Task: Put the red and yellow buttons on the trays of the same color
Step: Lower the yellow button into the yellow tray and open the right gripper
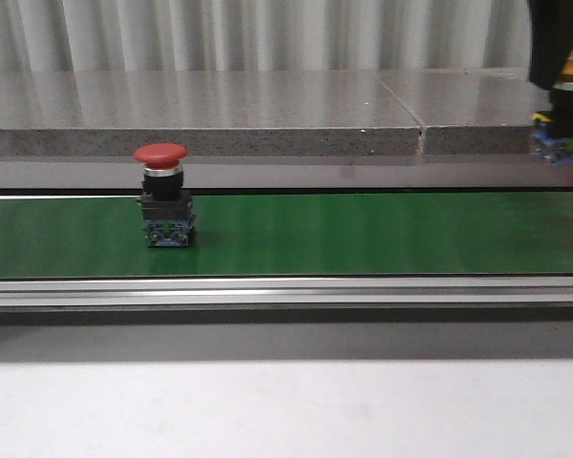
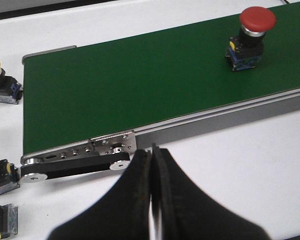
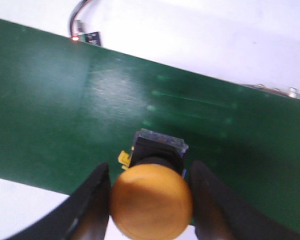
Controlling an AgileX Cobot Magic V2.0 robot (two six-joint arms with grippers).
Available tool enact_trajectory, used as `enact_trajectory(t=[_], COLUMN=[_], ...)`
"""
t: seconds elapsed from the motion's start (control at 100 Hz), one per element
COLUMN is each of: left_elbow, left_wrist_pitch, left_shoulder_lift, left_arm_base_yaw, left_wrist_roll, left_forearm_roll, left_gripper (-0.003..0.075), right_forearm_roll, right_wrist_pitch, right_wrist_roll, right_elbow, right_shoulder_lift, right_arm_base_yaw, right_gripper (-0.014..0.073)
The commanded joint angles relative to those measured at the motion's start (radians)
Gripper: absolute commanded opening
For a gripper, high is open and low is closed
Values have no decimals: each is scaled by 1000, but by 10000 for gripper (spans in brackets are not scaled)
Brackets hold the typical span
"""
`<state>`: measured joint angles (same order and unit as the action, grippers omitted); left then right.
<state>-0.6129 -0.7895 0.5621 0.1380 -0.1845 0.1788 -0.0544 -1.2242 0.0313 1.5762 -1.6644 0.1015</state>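
Note:
A red button [image 1: 162,196] with a mushroom cap stands upright on the green belt [image 1: 363,234], toward its left; the left wrist view also shows this red button [image 2: 250,37]. My right gripper [image 1: 565,81] at the far right edge is shut on a yellow button [image 1: 563,134], held above the belt. In the right wrist view the fingers [image 3: 92,200] press both sides of the yellow cap [image 3: 151,200] over the green belt. My left gripper [image 2: 152,155] is shut and empty over the white table, near the belt's end. The trays are out of view.
Another yellow-capped button [image 2: 0,82] sits on the white table beyond the belt's end, with two more buttons [image 2: 0,175] nearby. The belt's roller bracket [image 2: 90,157] lies just ahead of my left fingers. A small sensor with a red light [image 3: 87,36] sits beside the belt. A grey stone ledge [image 1: 267,114] runs behind.

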Motion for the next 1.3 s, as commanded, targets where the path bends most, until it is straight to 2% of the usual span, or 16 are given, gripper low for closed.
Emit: enact_trajectory(t=[0.0, 0.18, 0.42, 0.73, 0.92, 1.29], left_elbow=[-29, -29, -29, -29, -29, -29], left_wrist_pitch=[62, 62, 62, 62, 62, 62], left_shoulder_lift=[4, 4, 4, 4, 4, 4], left_arm_base_yaw=[5, 5, 5, 5, 5, 5], left_wrist_roll=[10, 10, 10, 10, 10, 10], left_forearm_roll=[15, 15, 15, 15, 15, 15], left_gripper=[-20, -20, -20, -20, -20, -20], right_forearm_roll=[30, 35, 35, 35, 35, 15], right_wrist_pitch=[-16, -71, -79, -64, 10, 259], right_wrist_roll=[8, 8, 0, -70, -82, -102], right_elbow=[33, 33, 33, 27, -64, -266], right_shoulder_lift=[57, 57, 57, 51, 50, 30], right_arm_base_yaw=[-59, -198, -363, -557, -617, -625], right_gripper=[236, 236, 236, 236, 236, 236])
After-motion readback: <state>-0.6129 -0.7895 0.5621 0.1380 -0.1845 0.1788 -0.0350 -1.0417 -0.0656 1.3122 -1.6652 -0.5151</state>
